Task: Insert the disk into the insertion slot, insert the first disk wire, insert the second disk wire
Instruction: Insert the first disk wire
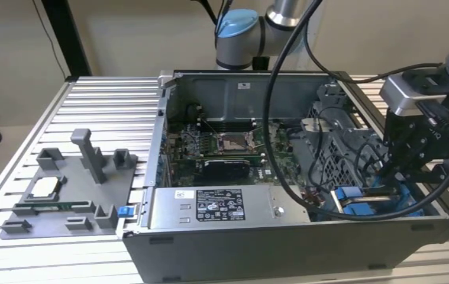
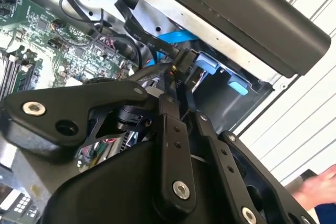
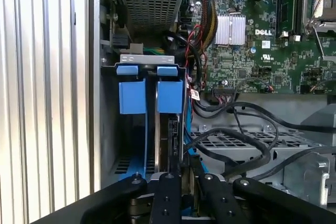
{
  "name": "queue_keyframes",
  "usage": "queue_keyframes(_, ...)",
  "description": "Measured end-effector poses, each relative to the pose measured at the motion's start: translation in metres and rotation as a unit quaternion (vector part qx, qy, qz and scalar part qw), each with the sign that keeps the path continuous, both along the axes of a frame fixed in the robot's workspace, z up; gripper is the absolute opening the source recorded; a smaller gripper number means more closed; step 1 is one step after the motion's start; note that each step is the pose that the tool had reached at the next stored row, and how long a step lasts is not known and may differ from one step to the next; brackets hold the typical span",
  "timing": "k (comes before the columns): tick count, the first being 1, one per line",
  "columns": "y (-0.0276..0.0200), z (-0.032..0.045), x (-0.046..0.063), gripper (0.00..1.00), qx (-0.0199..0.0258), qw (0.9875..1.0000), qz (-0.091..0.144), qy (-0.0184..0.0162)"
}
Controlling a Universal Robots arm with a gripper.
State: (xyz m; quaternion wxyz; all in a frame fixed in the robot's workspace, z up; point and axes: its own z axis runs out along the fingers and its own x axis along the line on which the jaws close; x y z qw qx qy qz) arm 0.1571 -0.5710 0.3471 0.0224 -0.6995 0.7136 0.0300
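Jaws clamp a disk wire (image 2: 182,60) at the disk (image 3: 174,135) edge, cables (image 3: 236,145) crowding close.

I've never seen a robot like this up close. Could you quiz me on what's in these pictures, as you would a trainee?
1. True or false: the tool is down inside the open computer case.
2. What colour are the tabs on the insertion slot? A red, B blue, C yellow.
3. Fill in the blank: the computer case stands on a ribbed metal ____.

Key: 1 true. 2 B. 3 table.
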Motion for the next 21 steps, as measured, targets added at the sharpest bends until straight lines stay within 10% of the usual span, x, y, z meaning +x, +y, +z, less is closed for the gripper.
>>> queue_keyframes(4,0.0,-0.001,-0.001,0.0,-0.0192,0.9998,-0.005,-0.0001)
queue_keyframes(21,0.0138,-0.0062,-0.008,0.0,-0.0412,0.999,-0.011,-0.014)
